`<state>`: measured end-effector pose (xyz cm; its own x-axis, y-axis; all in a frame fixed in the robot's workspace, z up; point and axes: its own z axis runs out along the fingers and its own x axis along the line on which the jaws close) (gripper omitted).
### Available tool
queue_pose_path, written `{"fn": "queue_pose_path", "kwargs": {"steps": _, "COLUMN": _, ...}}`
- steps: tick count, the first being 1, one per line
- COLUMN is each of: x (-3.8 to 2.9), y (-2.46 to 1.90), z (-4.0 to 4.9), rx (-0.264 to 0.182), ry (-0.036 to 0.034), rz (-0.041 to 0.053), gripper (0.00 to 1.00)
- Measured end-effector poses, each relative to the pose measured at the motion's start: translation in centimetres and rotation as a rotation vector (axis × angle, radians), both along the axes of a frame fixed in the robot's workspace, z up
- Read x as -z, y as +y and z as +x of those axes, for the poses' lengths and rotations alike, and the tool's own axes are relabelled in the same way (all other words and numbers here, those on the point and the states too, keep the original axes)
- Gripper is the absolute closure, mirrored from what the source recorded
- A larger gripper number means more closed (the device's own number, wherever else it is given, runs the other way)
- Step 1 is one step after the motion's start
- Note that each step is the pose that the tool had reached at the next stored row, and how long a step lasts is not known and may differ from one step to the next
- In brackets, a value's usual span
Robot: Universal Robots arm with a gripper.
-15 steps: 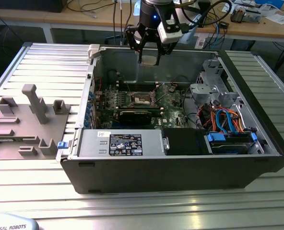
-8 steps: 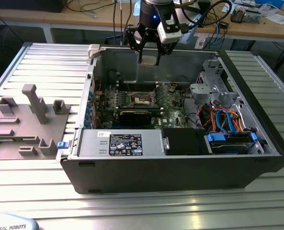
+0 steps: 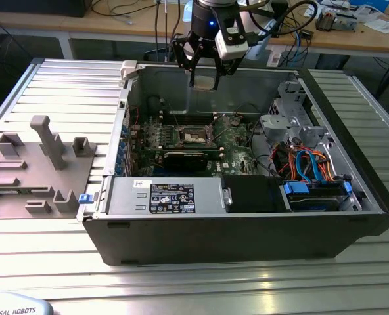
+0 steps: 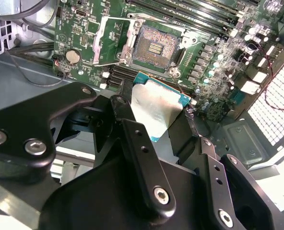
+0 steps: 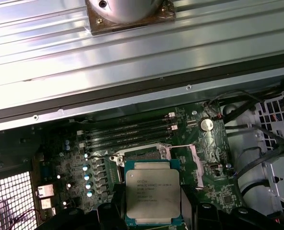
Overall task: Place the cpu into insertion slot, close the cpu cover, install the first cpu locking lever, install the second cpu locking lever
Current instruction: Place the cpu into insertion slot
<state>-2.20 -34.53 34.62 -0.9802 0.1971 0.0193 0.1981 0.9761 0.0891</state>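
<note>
Over mobo; cpu in tool

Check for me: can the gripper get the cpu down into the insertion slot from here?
Probably yes. The gripper holds the cpu above the motherboard; the insertion slot lies bare with the cpu cover swung aside, so nothing seems to block the way.

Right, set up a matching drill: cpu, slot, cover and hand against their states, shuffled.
Things:
1. cpu
2. slot
3. cover
4. hand

States:
A. flipped open
B. black, part open, over the case
C. empty, dark centre showing
D. silver-topped, gripped above the board

Pairs: 1-D, 2-C, 3-A, 4-B
</note>
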Motion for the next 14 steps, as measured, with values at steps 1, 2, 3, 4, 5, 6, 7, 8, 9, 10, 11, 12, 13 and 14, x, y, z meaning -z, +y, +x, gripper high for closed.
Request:
{"fn": "queue_pose_path", "kwargs": {"steps": 1, "x": 0.00, "y": 0.00, "z": 0.00, "rx": 0.001, "ry": 0.0000, "rz": 0.0000, "gripper": 0.46}}
{"fn": "queue_pose_path", "kwargs": {"steps": 2, "x": 0.00, "y": 0.00, "z": 0.00, "rx": 0.001, "ry": 0.0000, "rz": 0.0000, "gripper": 0.46}}
{"fn": "queue_pose_path", "kwargs": {"steps": 3, "x": 0.00, "y": 0.00, "z": 0.00, "rx": 0.002, "ry": 0.0000, "rz": 0.0000, "gripper": 0.46}}
{"fn": "queue_pose_path", "kwargs": {"steps": 4, "x": 0.01, "y": 0.00, "z": 0.00, "rx": 0.003, "ry": 0.0000, "rz": 0.0000, "gripper": 0.46}}
{"fn": "queue_pose_path", "kwargs": {"steps": 5, "x": 0.01, "y": 0.00, "z": 0.00, "rx": 0.004, "ry": 0.0000, "rz": 0.0000, "gripper": 0.46}}
{"fn": "queue_pose_path", "kwargs": {"steps": 6, "x": 0.01, "y": 0.00, "z": 0.00, "rx": 0.004, "ry": -0.0001, "rz": 0.0000, "gripper": 0.46}}
{"fn": "queue_pose_path", "kwargs": {"steps": 7, "x": 0.01, "y": 0.00, "z": 0.00, "rx": 0.005, "ry": 0.0000, "rz": 0.0001, "gripper": 0.46}}
{"fn": "queue_pose_path", "kwargs": {"steps": 8, "x": 0.01, "y": 0.00, "z": 0.00, "rx": 0.006, "ry": 0.0000, "rz": 0.0000, "gripper": 0.46}}
{"fn": "queue_pose_path", "kwargs": {"steps": 9, "x": 0.01, "y": 0.00, "z": 0.00, "rx": 0.006, "ry": 0.0000, "rz": 0.0000, "gripper": 0.46}}
{"fn": "queue_pose_path", "kwargs": {"steps": 10, "x": 0.01, "y": 0.00, "z": 0.00, "rx": 0.007, "ry": 0.0000, "rz": 0.0000, "gripper": 0.46}}
{"fn": "queue_pose_path", "kwargs": {"steps": 11, "x": 0.01, "y": 0.00, "z": 0.00, "rx": 0.007, "ry": 0.0000, "rz": 0.0000, "gripper": 0.46}}
{"fn": "queue_pose_path", "kwargs": {"steps": 12, "x": 0.01, "y": 0.00, "z": 0.00, "rx": 0.008, "ry": 0.0000, "rz": 0.0000, "gripper": 0.46}}
{"fn": "queue_pose_path", "kwargs": {"steps": 13, "x": 0.01, "y": 0.00, "z": 0.00, "rx": 0.008, "ry": 0.0000, "rz": 0.0000, "gripper": 0.46}}
{"fn": "queue_pose_path", "kwargs": {"steps": 14, "x": 0.01, "y": 0.00, "z": 0.00, "rx": 0.009, "ry": 0.0000, "rz": 0.0000, "gripper": 0.46}}
